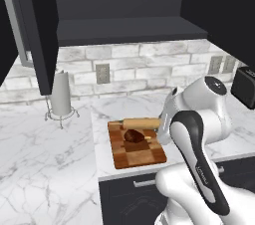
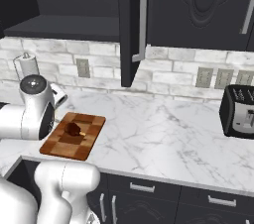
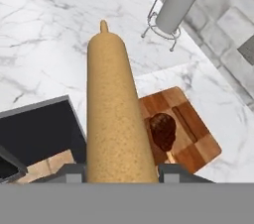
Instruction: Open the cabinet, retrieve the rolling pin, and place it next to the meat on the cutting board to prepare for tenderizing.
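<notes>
The tan rolling pin (image 3: 114, 114) runs straight away from the hand, and my gripper (image 3: 121, 173) is shut on its near end, a dark finger (image 3: 73, 171) on each side. From the left base view the rolling pin (image 1: 141, 123) lies level over the far edge of the checkered cutting board (image 1: 137, 154), just behind the dark reddish meat (image 1: 133, 136); my own arm hides the gripper there. Whether the pin touches the board I cannot tell. The meat (image 2: 73, 129) sits mid-board (image 2: 74, 141). The black cabinet stands with its left door (image 2: 130, 25) swung open.
A paper towel holder (image 1: 62, 94) stands on the marble counter left of the board. A black toaster (image 2: 238, 111) sits at the far right. Dark base drawers (image 2: 144, 188) run below the counter edge. The cabinet's right door (image 2: 198, 5) is open too.
</notes>
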